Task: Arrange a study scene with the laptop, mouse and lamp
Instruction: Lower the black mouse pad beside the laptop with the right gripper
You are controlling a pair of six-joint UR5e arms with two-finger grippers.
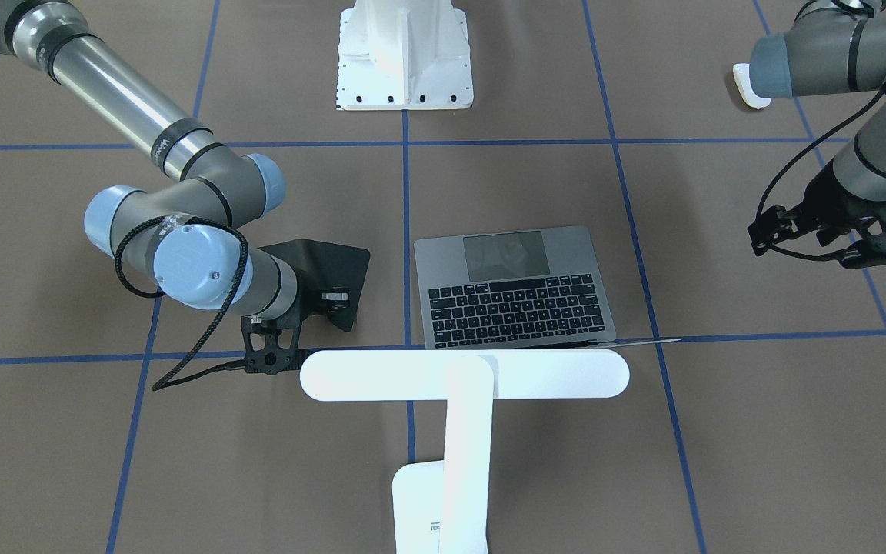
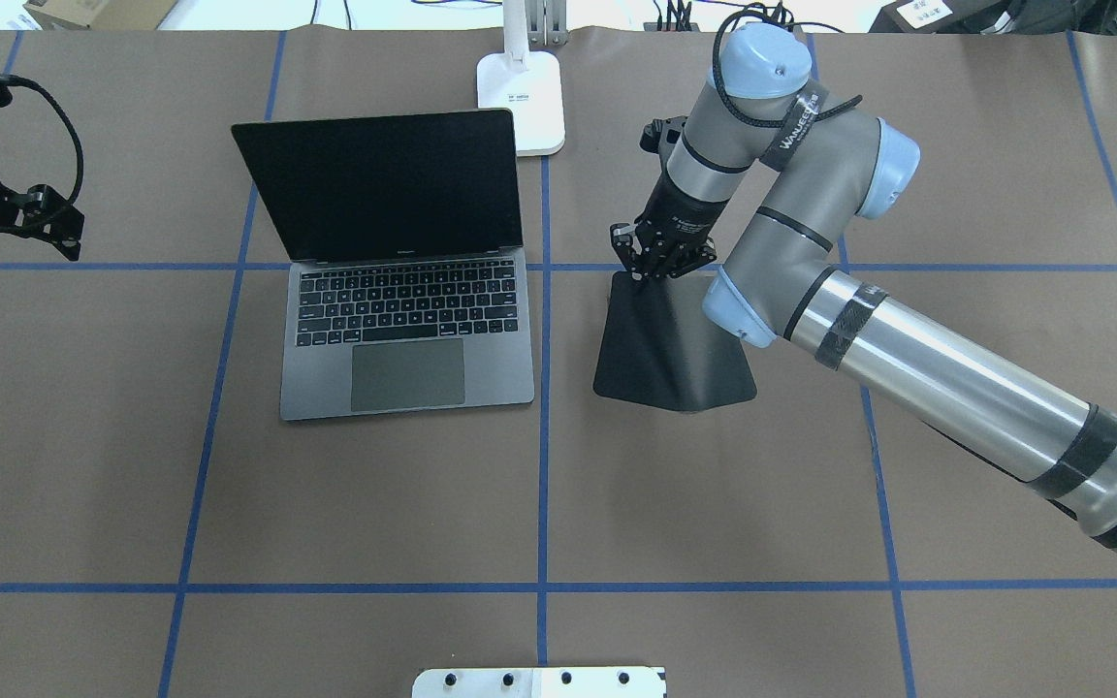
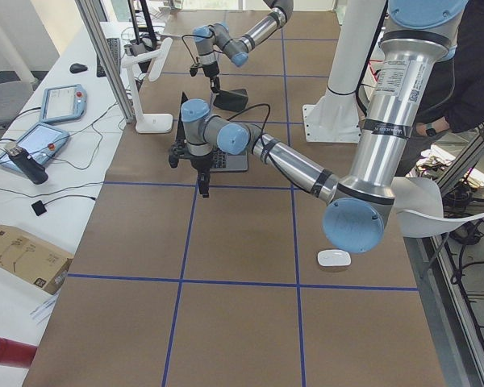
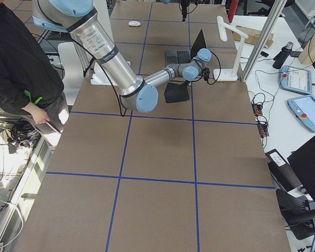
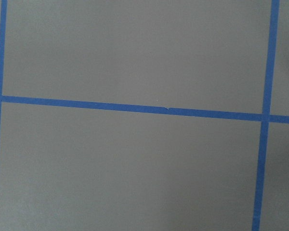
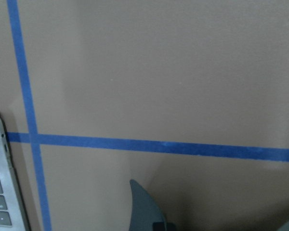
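The slim space-grey metal laptop [image 2: 408, 373] sits open w/ its dark screen up, mid brown counter [image 2: 423, 504]. Just off its right side (robot's right), the right hand [image 2: 660, 260] looks pinched shut on the far corner of a flat black rectangular pad [image 2: 675, 349]. That corner seems lifted a bit, the rest is hanging bent.

The left hand [image 1: 847, 235] hangs over bare counter well off the laptop's left side. Its fingers are apart.

The small glossy white oval mouse [image 3: 334, 258] is also left of the laptop but way back toward the robot. So it's nowhere near the pad yet. The white T-shaped desk lamp [image 1: 464, 377] stands behind the laptop, bar head running above the screen's top edge.

What could go wrong imo:
- The pad is held by one corner only, so it can flop or drag. If it gets pulled toward the laptop, its near edge could shove the laptop's side.
- In the front view the right wrist is v close to the end of the lamp's bar. Lifting up or back could clip it and tip the lamp.
- The mouse is glossy and rounded, so an off-centre pinch could squirt it out.

Room-wise there's plenty of open counter right of the pad and on the robot's side of the laptop. It's tight only btw pad and laptop, and under the lamp bar.
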